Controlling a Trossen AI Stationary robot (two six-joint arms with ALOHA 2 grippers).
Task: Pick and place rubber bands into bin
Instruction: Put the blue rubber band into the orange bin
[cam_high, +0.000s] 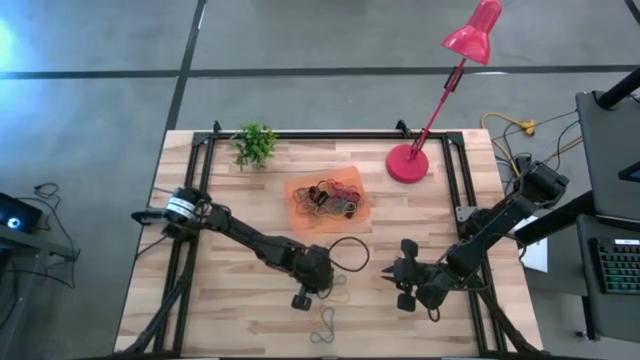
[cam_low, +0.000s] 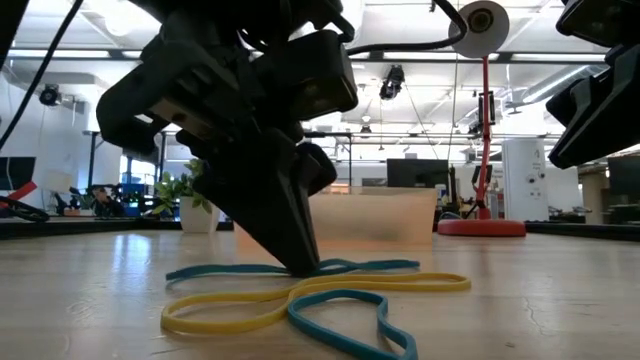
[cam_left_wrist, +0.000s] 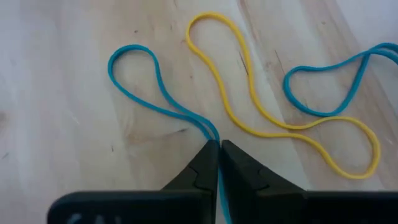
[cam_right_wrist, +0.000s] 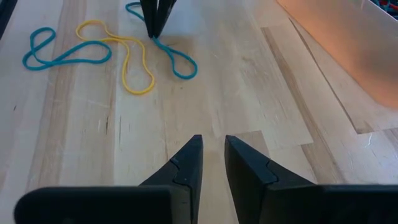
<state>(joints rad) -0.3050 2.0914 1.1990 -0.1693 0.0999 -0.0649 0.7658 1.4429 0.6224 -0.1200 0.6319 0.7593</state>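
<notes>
The orange bin (cam_high: 296, 190) stands mid-table and holds several rubber bands (cam_high: 332, 197); in the low view the bin (cam_low: 380, 218) shows behind the gripper. Three bands lie loose on the wood near the front: a blue one (cam_left_wrist: 140, 74), a yellow one (cam_left_wrist: 280, 121) and a second blue one (cam_left_wrist: 336, 81). My left gripper (cam_left_wrist: 217, 147) is down on the table, shut on the first blue band. It also shows from above (cam_high: 325, 288) and at table height (cam_low: 300, 262). My right gripper (cam_right_wrist: 212, 149) waits to the right (cam_high: 392, 276), fingers slightly apart, nothing between them. My left gripper pinches the blue band between its two fingertips at its middle (cam_left_wrist: 210, 134), where its two strands run side by side. The fingers slant steeply down from the table's left. The band lies slack on the wood, with a loop (cam_right_wrist: 179, 62) on either side of the fingers.
A red desk lamp's base (cam_high: 407, 163) stands at the back right, with its shade hanging beyond the far edge. A small potted plant (cam_high: 255, 144) sits at the back left. A black cable loop (cam_high: 350, 255) hangs in the air off my left gripper's wrist. Bare wood stretches along the front left.
</notes>
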